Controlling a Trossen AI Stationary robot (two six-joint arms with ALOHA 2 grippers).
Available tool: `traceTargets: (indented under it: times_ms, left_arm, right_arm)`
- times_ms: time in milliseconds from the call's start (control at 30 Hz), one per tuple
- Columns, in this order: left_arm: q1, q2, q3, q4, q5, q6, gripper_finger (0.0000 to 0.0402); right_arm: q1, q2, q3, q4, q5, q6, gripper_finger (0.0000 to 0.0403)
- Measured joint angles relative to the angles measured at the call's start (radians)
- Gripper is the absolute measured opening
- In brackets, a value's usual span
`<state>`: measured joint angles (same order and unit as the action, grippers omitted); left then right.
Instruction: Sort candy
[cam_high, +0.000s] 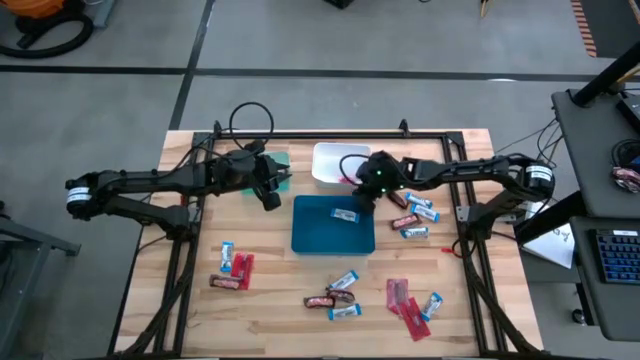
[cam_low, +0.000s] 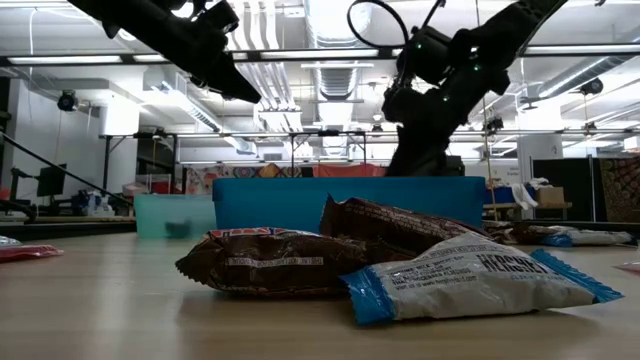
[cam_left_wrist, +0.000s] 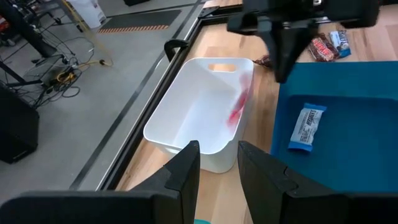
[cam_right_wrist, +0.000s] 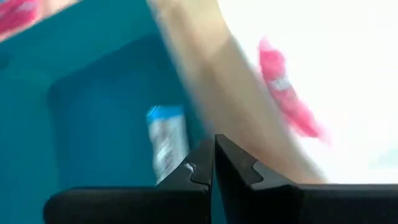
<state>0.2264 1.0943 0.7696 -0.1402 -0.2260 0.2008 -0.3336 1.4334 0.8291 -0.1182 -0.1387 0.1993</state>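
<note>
A blue-and-white candy bar (cam_high: 345, 215) lies flat in the blue tray (cam_high: 330, 242). A red packet (cam_left_wrist: 239, 106) rests against the inner wall of the white tray (cam_high: 325, 160). My right gripper (cam_high: 361, 197) is shut with nothing between its fingers. It slants down over the gap between the white and blue trays. My left gripper (cam_high: 271, 192) stands open and holds nothing. It hovers by the green tray (cam_high: 284, 160) and faces the white tray. More candy lies loose on the table: a group at the right (cam_high: 415, 212), another at the front (cam_high: 335, 300) and a third at the left (cam_high: 235, 268).
Red packets (cam_high: 402, 297) lie near the front right. A dark brown bar (cam_low: 270, 262) and a blue-and-white bar (cam_low: 470, 280) sit close to the table's near edge. A black frame rail (cam_high: 330, 132) runs along the far edge, behind the trays.
</note>
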Motion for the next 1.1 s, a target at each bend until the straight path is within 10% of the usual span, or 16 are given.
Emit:
traceTargets:
  times_ms: [633,1100]
  left_arm:
    - [-0.004,0.0,0.0,-0.087,0.035,-0.118,0.0093]
    - [-0.15,0.0,0.051,-0.714,0.349,-0.743,0.0089]
  right_arm:
    - [0.076,-0.22,0.013,-0.184,0.024,0.099,0.0009]
    - [0.256,-0.262,0.013,-0.356,0.027,0.209,0.0009]
